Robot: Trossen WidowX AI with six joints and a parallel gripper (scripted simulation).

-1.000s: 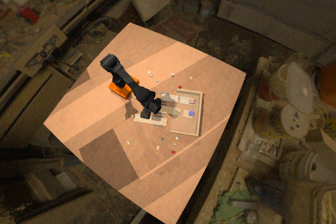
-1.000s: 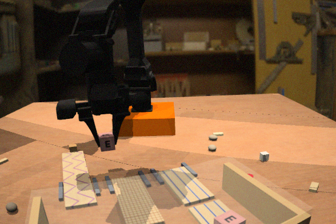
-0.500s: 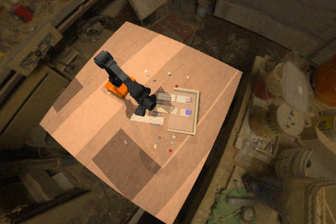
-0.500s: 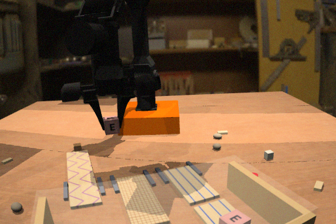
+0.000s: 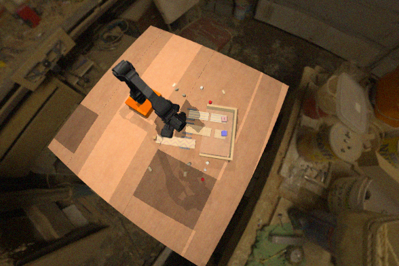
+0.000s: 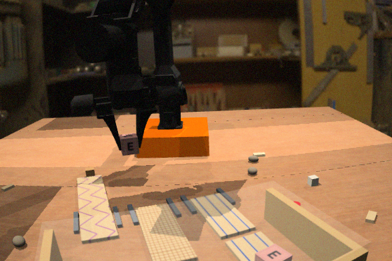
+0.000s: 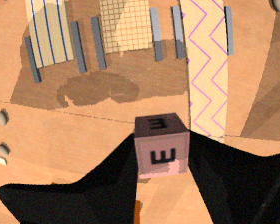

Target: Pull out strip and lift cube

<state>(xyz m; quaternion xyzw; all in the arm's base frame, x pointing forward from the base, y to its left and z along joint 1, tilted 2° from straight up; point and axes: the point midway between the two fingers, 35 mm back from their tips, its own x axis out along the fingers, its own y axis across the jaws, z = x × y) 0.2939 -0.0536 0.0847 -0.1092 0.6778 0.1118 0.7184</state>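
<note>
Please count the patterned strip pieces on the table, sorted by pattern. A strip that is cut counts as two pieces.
Zigzag strip pieces: 1
Grid strip pieces: 2
Blue-lined strip pieces: 2
Total: 5

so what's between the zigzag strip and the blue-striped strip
The grid-patterned strip lies between the zigzag strip and the blue-striped strip, with short grey bars in the gaps. The wrist view shows it best.
</note>
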